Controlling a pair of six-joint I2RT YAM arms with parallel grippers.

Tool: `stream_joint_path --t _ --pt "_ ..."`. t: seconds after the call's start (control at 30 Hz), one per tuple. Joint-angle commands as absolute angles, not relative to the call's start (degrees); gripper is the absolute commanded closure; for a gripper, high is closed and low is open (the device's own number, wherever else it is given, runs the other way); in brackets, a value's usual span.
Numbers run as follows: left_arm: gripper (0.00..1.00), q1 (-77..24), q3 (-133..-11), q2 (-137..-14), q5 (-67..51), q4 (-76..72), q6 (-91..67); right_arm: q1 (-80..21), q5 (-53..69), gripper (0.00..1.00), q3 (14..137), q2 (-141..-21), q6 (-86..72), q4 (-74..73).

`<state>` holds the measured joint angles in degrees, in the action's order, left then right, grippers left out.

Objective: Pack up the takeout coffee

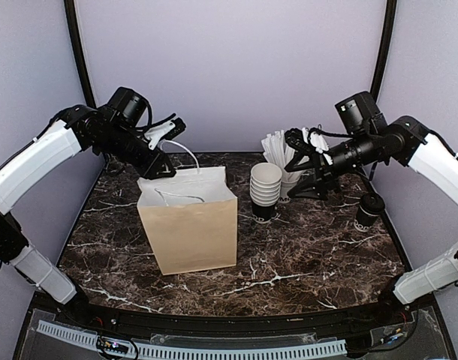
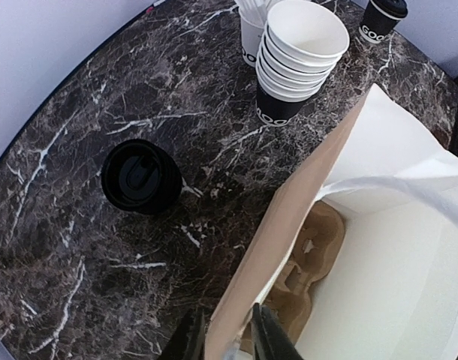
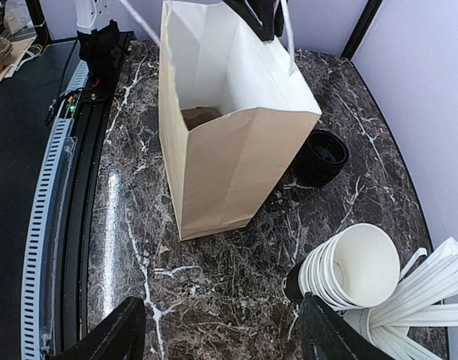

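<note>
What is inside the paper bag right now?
A brown moulded cup carrier lies at the bottom of the paper bag. Its walls hide the rest of the floor.

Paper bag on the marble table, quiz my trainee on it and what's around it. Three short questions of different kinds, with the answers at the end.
1. Short answer: what lies at the bottom of the paper bag?
2. Multiple choice: the left gripper
A) straddles the bag's wall
B) hangs in the air, clear of everything
C) clamps a cup's lid
3. True or false: a lidded black cup stands on the marble table beside the bag, outside it.

Key
1. A cardboard cup carrier.
2. A
3. True
</note>
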<state>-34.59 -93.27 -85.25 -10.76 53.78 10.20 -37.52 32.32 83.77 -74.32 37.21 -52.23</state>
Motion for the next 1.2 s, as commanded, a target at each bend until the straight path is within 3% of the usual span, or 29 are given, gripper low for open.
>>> stream_joint_path --t 0.0,0.07,0.23,0.4,0.77,1.17 --pt "0.93 -34.28 -95.09 -85.83 -15.57 56.46 11.41 -37.09 33.21 0.29 82.67 -72.73 37.61 -50.02" --pt "1.0 -34.28 -95.43 -85.87 -17.12 57.02 11.04 -37.08 33.15 0.29 82.54 -72.55 37.62 -50.01" --pt "1.0 -35.92 -98.67 -85.33 -14.67 58.46 9.71 -36.85 32.13 0.3 82.11 -72.59 37.62 -49.41" --pt "1.0 -43.76 -102.8 -85.2 7.87 60.06 11.63 -36.41 31.08 0.31 82.09 -73.23 37.22 -48.56" --pt "1.0 -54.89 -94.43 -81.86 30.32 49.65 19.12 -35.83 29.58 0.32 82.26 -75.65 36.74 -47.46" --pt "1.0 -67.4 -89.3 -80.19 34.96 48.64 14.34 -35.77 28.88 0.32 82.26 -77.32 37.0 -47.38"
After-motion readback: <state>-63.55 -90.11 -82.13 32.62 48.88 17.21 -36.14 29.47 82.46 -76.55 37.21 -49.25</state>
